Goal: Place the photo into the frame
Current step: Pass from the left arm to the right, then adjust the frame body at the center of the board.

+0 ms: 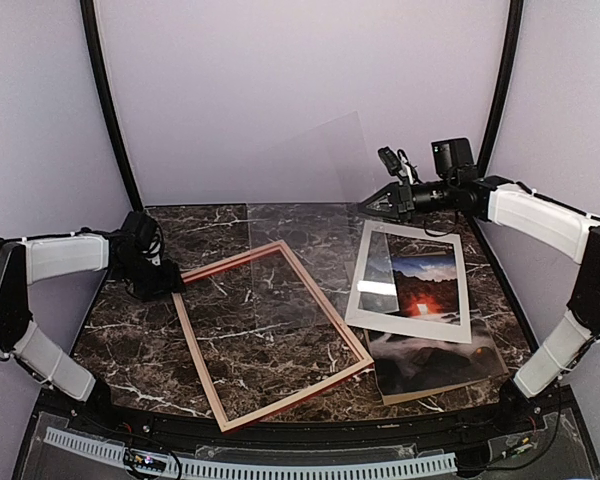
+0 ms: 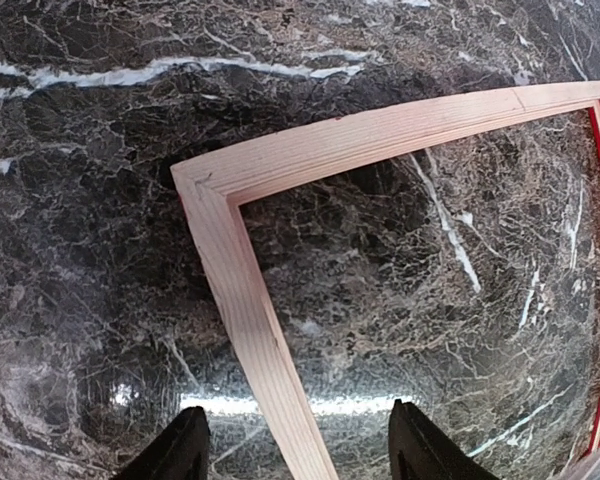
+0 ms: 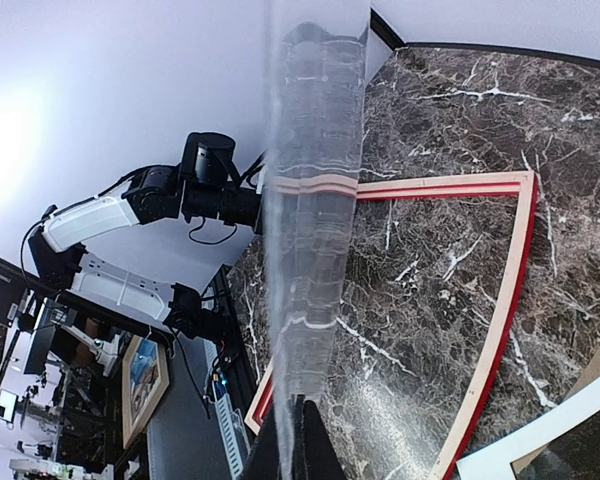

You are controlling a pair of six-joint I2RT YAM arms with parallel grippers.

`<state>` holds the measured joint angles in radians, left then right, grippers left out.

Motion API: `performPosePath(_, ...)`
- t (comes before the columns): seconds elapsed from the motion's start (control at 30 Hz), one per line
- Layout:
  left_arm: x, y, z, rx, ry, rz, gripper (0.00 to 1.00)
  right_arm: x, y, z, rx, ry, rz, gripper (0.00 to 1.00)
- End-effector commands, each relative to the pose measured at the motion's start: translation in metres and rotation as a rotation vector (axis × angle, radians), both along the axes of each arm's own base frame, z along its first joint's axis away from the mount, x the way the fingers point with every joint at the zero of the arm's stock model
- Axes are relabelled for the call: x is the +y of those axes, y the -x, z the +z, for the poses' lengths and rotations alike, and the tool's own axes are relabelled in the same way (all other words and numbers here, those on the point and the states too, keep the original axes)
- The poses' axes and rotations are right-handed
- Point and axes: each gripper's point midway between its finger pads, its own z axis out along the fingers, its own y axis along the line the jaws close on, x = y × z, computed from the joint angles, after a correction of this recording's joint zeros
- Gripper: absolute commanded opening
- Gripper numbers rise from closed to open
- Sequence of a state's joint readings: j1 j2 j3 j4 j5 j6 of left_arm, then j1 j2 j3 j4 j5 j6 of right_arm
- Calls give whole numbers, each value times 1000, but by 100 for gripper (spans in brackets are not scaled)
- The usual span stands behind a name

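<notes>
Top view: the frame (image 1: 199,360) lies flat on the marble bench (image 1: 130,340), pale wooden back upward and its opening bare. My left claw (image 1: 165,282) sits at the frame's far left corner. My right claw (image 1: 372,205) holds a clear pane (image 1: 300,190) by one edge, tilted up over the far side of the bench. The photo (image 1: 425,290) lies well to the right of the frame, under a white mat (image 1: 410,329), on a brown backing board (image 1: 412,397). By my judgement nothing is loaded yet: pane, mat, photo and board all remain outside the frame.

Left wrist view: my left claw (image 2: 298,450) is spread apart, one finger on each side of the frame's (image 2: 220,200) wooden rail near the corner, holding nothing.

Right wrist view: my right claw (image 3: 295,450) is pinched tight on the clear pane's (image 3: 315,250) edge, which rises straight up the picture. The frame (image 3: 500,330) lies beyond it, a red edge showing.
</notes>
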<state>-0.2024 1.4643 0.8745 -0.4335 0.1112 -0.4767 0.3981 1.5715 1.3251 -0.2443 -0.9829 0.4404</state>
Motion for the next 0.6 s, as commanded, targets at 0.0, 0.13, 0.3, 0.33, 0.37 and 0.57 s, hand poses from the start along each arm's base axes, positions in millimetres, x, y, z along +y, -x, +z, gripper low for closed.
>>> performPosePath(0.0, -3, -6, -18, 13, -11, 4, 60, -1, 2, 9, -39, -27, 6, 0)
performPosePath(0.13, -3, -12, -33, 40, -42, -19, 55, 0, 2, 3, -27, -42, 10, 0)
performPosePath(0.3, -4, -14, -46, 70, -47, -36, 45, -1, 4, -1, -26, -43, 7, 0)
performPosePath(0.33, -5, -15, -46, 68, -47, -40, 42, -1, 4, -2, -25, -43, 5, 0)
performPosePath(0.37, -5, -16, -48, 68, -49, -44, 41, -2, 4, -3, -24, -41, 3, 0)
performPosePath(0.57, -5, -32, -46, 71, -99, -109, 27, -3, 5, -12, 5, -25, -14, 0)
